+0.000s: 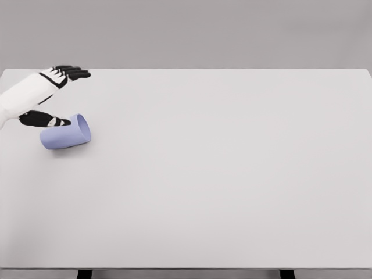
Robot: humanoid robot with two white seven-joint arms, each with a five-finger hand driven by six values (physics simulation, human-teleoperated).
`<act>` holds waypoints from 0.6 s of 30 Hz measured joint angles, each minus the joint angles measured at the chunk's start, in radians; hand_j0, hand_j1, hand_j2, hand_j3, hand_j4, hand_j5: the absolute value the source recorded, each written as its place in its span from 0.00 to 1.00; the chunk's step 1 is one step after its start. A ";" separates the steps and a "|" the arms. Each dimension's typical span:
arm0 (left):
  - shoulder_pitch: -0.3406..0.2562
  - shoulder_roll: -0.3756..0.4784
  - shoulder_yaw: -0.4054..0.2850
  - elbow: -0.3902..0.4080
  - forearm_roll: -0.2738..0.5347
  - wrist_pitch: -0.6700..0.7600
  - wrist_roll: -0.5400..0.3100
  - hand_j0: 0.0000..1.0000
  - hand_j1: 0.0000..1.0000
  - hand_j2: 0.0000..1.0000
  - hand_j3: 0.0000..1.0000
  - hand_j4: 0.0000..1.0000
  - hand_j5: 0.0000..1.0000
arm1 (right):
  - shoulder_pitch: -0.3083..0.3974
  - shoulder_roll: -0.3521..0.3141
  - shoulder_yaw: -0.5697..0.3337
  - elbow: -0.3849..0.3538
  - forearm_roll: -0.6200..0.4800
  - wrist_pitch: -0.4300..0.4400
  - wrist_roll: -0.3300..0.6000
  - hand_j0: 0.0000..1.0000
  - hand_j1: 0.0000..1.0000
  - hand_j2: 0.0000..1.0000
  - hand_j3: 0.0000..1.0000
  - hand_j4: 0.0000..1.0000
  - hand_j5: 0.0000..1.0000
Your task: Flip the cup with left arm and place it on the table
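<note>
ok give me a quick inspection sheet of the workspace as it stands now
surface: white table, bare apart from the cup
job's things: lavender cup lying on its side at the left, mouth facing right, not yet upright
clutter: nothing seen
grippers: left robot hand open above the cup, thumb by its upper side, fingers stretched out beyond it; right robot hand not in view
cables: nothing seen
surroundings: plain grey backdrop

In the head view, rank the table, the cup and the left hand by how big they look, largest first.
1. Table: fills most of the frame.
2. Left hand: looks bigger than the cup.
3. Lavender cup, lying on its side: looks smallest.
</note>
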 measured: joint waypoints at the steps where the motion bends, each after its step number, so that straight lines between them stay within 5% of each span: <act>1: 0.000 0.027 -0.014 -0.021 0.028 0.000 0.000 1.00 1.00 1.00 1.00 1.00 1.00 | 0.000 0.000 0.000 0.000 0.000 0.000 0.000 1.00 1.00 1.00 1.00 1.00 1.00; 10: 0.002 0.194 -0.095 -0.163 0.211 0.000 -0.001 1.00 1.00 1.00 1.00 1.00 1.00 | 0.000 0.000 0.000 0.000 0.000 0.000 0.000 1.00 1.00 1.00 1.00 1.00 1.00; 18: 0.014 0.210 -0.128 -0.211 0.285 0.174 -0.001 1.00 1.00 1.00 1.00 1.00 1.00 | 0.000 0.000 0.000 0.000 0.000 0.000 0.000 1.00 1.00 1.00 1.00 1.00 1.00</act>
